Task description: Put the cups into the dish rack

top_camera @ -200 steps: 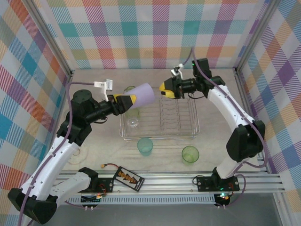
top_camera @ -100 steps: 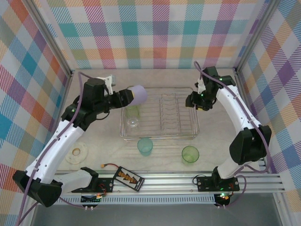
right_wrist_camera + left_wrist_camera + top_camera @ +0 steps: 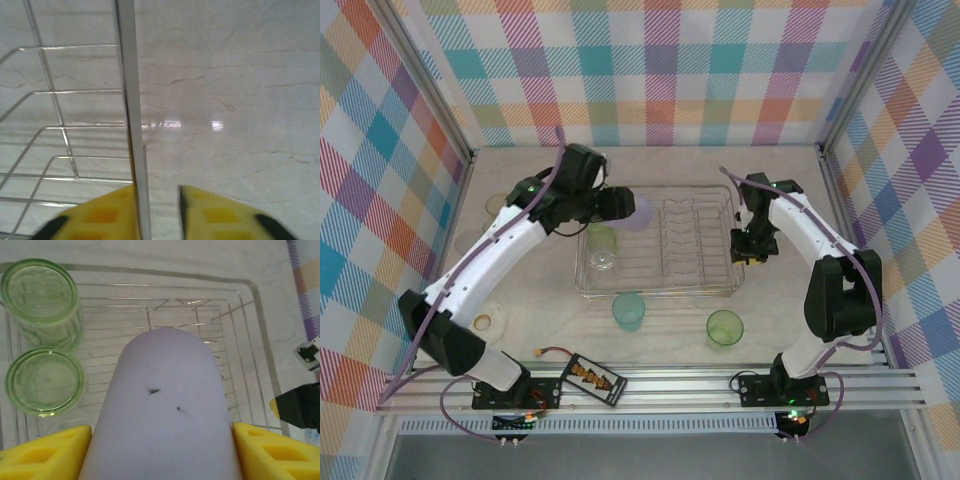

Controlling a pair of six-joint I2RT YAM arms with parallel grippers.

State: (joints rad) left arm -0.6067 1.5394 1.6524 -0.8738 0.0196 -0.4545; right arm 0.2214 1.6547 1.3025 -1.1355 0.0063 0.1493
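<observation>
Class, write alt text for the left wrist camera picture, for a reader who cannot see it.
A lilac cup, gripped between the yellow fingers of the left hand, hangs over the wire dish rack. Two light green cups stand in the rack's left side, one behind the other.

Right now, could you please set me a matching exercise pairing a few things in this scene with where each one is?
Things
1. lilac cup
2. teal cup
3. two green cups
4. right pincer

Places
A. on the table, just in front of the dish rack
B. astride the rack's right rim
C. inside the rack, at its left end
D. in the left pincer, above the rack

Pairs: 1-D, 2-A, 3-C, 4-B
</observation>
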